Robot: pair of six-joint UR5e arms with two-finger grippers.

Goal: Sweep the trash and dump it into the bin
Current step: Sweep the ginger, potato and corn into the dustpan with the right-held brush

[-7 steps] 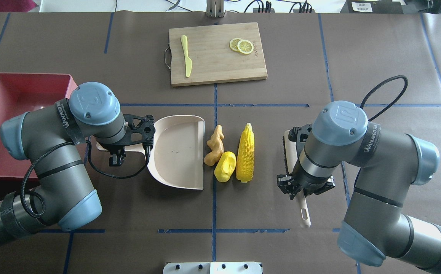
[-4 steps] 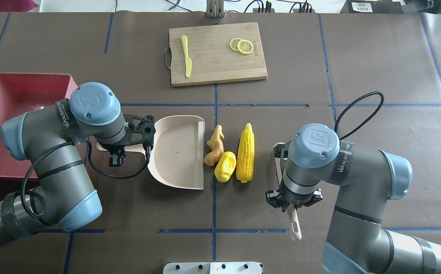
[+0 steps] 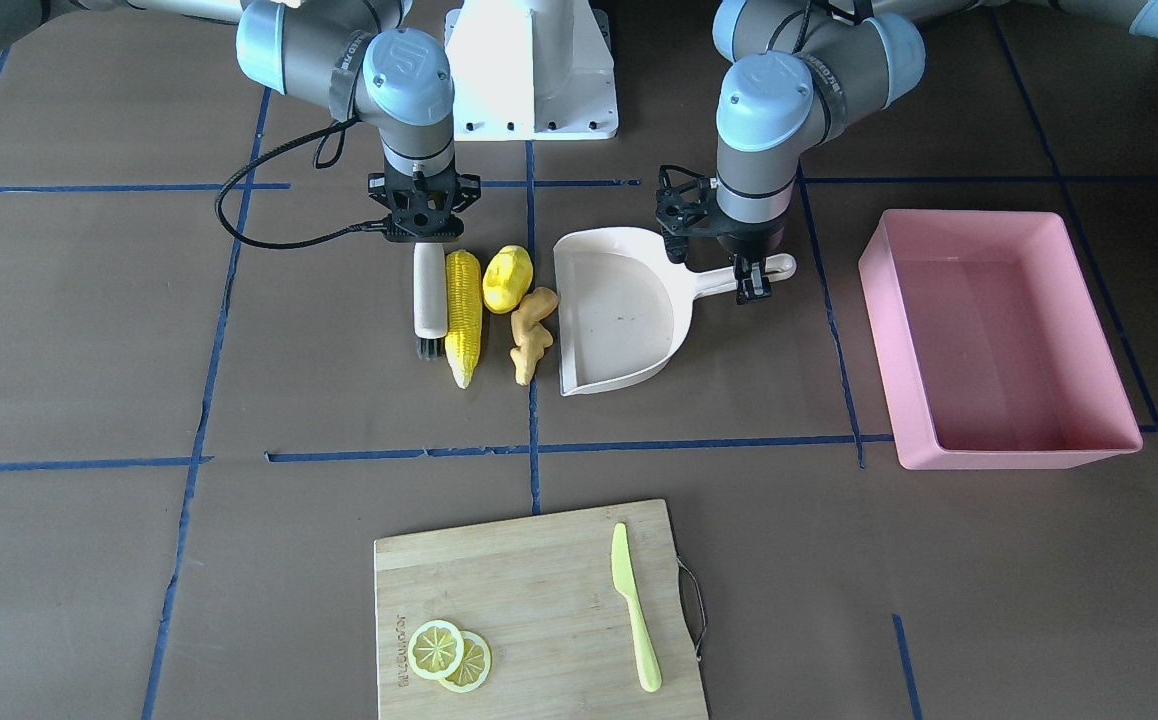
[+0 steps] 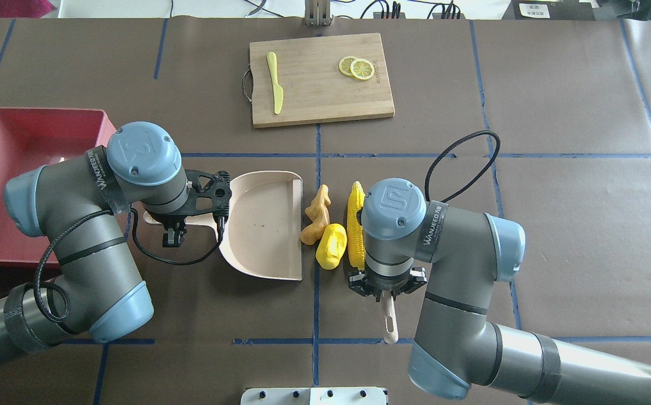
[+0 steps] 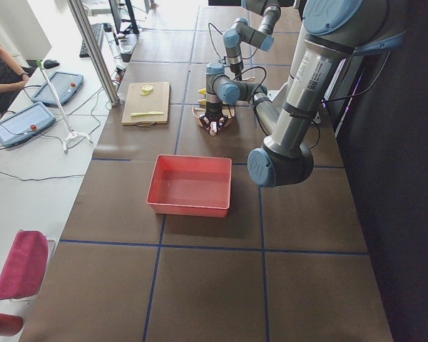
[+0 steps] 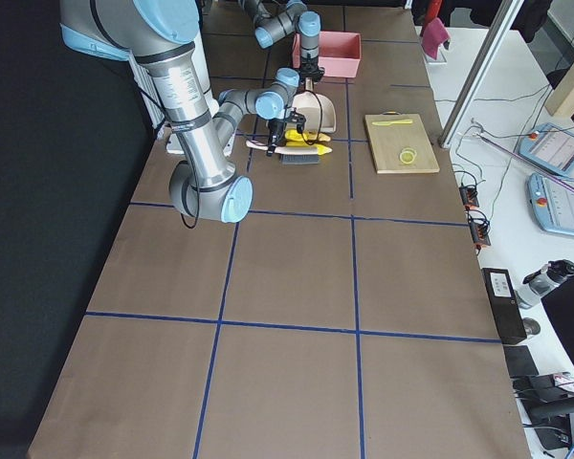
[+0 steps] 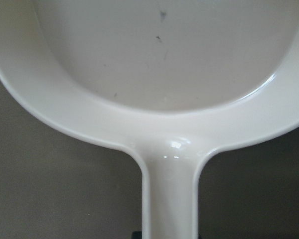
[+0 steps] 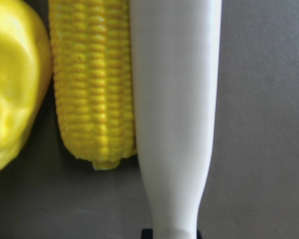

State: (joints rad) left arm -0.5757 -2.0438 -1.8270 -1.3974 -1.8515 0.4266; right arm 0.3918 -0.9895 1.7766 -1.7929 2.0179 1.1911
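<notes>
Judged light, rigid and roll-prone, the corn cob [image 3: 463, 318], potato-like lump [image 3: 507, 279] and ginger root [image 3: 531, 335] are found on the surface between brush [image 3: 429, 290] and dustpan [image 3: 619, 310], best pushed broadside, with right fingers [image 3: 444, 232] clamped on the brush and left fingers [image 3: 751, 283] on the dustpan handle.

Our left arm [image 4: 84, 236], right arm [image 4: 460, 242]: grey tubes, pale-blue screwed joint caps [image 4: 143, 153], black WANJEED bands [image 4: 99, 171], looping black cables [image 4: 470, 134], white base [image 3: 529, 70].

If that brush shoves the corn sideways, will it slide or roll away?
Probably it rolls: the corn is a long round cob lying alongside the brush. It looks like stiff plastic, so it should not bend. It would likely bump the yellow lump next to it first.
</notes>
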